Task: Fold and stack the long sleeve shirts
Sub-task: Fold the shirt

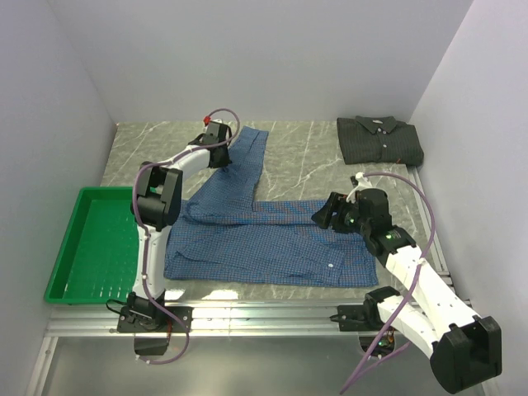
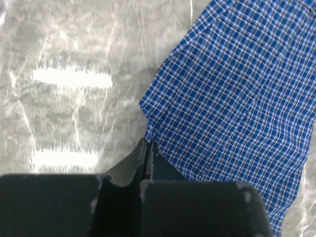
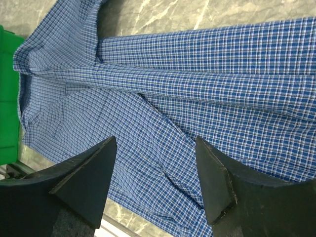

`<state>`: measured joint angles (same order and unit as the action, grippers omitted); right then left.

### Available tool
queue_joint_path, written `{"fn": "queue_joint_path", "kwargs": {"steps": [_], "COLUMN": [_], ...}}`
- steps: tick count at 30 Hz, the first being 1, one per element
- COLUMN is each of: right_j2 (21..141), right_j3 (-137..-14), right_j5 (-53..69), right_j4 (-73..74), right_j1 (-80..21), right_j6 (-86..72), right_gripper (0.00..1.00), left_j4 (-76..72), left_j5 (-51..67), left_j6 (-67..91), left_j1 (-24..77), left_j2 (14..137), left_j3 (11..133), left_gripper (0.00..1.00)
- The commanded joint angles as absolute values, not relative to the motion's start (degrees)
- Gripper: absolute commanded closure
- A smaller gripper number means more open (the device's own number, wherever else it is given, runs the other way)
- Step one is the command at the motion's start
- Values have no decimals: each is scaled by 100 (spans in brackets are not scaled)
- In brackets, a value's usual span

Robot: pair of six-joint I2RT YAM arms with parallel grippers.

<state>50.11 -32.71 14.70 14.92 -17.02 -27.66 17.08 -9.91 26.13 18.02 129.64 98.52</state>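
The blue checked shirt (image 1: 264, 243) lies spread flat in the middle of the table, with one sleeve (image 1: 246, 161) stretched toward the back. My left gripper (image 1: 223, 158) is at that sleeve's left edge; in the left wrist view it (image 2: 148, 142) is shut, pinching the edge of the sleeve (image 2: 237, 98). My right gripper (image 1: 322, 216) hovers open over the shirt's right part; in the right wrist view it (image 3: 155, 140) holds nothing, with the checked cloth (image 3: 163, 89) beneath. The dark green-charcoal shirt (image 1: 379, 140) lies folded at the back right.
A green plastic tray (image 1: 91, 243) stands at the left edge of the table and also shows in the right wrist view (image 3: 7, 98). White walls close in the left, back and right sides. A metal rail (image 1: 264, 318) runs along the near edge.
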Motion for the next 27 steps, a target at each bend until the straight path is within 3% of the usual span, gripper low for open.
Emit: {"fn": "queue_joint_path", "kwargs": {"steps": [1, 9, 12, 19, 27], "right_j2": [4966, 4957, 4922, 4817, 4966], "right_j3": [-3252, -3322, -3305, -3261, -3366], "right_j5": [1485, 1397, 1371, 1494, 1696], "right_j4": [1310, 1257, 1222, 1204, 1143], "right_j1": [-1740, -1740, -1740, -1749, -1810], "right_j6": [-2804, -2725, -2716, -2681, -2505], "right_gripper": [28, 29, 29, 30, 30], "left_j4": [2030, 2514, 2522, 2584, 2839], "left_j5": [-914, -589, -545, 770, 1915], "left_j6": [2356, 2786, 2882, 3295, 4191], "left_j1": [1942, 2601, 2935, 3444, 3621], "left_j2": [12420, 10206, 9292, 6922, 5020], "left_j3": [9695, 8800, 8009, 5743, 3948], "left_gripper": [99, 99, 100, 100, 99]}}
